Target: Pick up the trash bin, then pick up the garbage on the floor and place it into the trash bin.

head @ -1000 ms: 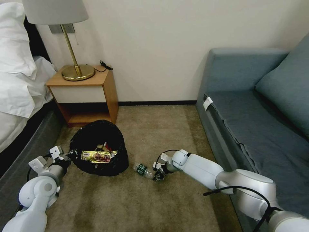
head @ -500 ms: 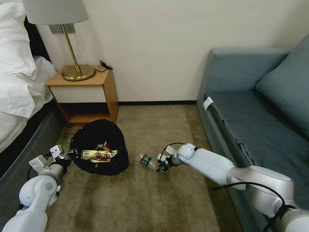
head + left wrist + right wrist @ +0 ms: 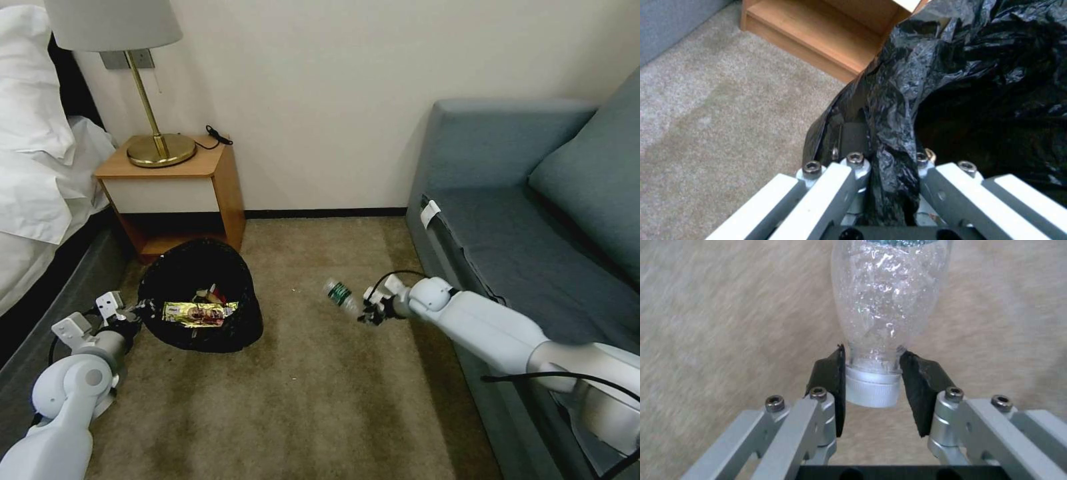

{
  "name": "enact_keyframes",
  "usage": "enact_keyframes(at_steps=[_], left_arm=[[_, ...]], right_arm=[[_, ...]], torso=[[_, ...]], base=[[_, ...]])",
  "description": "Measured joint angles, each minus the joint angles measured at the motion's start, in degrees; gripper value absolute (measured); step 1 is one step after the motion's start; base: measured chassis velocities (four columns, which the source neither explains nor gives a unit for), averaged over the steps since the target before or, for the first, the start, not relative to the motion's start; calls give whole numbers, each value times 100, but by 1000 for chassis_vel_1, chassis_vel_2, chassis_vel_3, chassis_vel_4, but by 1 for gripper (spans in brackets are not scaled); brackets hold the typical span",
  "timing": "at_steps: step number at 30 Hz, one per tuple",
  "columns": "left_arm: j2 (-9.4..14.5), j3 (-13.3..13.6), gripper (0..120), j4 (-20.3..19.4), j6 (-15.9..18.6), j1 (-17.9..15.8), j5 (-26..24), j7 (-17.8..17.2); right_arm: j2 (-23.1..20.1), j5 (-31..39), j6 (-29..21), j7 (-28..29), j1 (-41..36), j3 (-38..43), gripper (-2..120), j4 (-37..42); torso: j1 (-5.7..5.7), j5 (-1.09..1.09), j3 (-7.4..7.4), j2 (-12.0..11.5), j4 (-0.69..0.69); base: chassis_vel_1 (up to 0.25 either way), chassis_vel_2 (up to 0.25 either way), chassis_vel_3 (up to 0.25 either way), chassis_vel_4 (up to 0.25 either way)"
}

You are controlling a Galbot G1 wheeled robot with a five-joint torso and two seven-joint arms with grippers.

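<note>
Now airborne: on the robot's left, the left tool point(image 3: 130, 313) stays clenched on the black liner at the rim of the trash bin point(image 3: 200, 303), the gold-yellow wrapper point(image 3: 199, 312) lying inside just beyond it. To the right, the right tool point(image 3: 369, 313) grips the clear bottle point(image 3: 340, 294) by its capped neck; a second ago the bottle lay on the carpet point(image 3: 300, 400), so only the carry to the bin looks left.
</note>
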Motion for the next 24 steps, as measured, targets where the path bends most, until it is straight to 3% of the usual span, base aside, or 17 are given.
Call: enact_keyframes(at_steps=[11,24], left_arm=[[-144,410,2,128,119,33,-18,57],[-182,521,2,113,239,24,-369,-90]], right_arm=[[-399,370,-153,422,241,880,26,1138],[-503,924,-213,584,614,1499,26,2244]], torso=[[0,0,0,0,-1],[0,-1,0,0,0]], base=[[0,0,0,0],[0,0,0,0]])
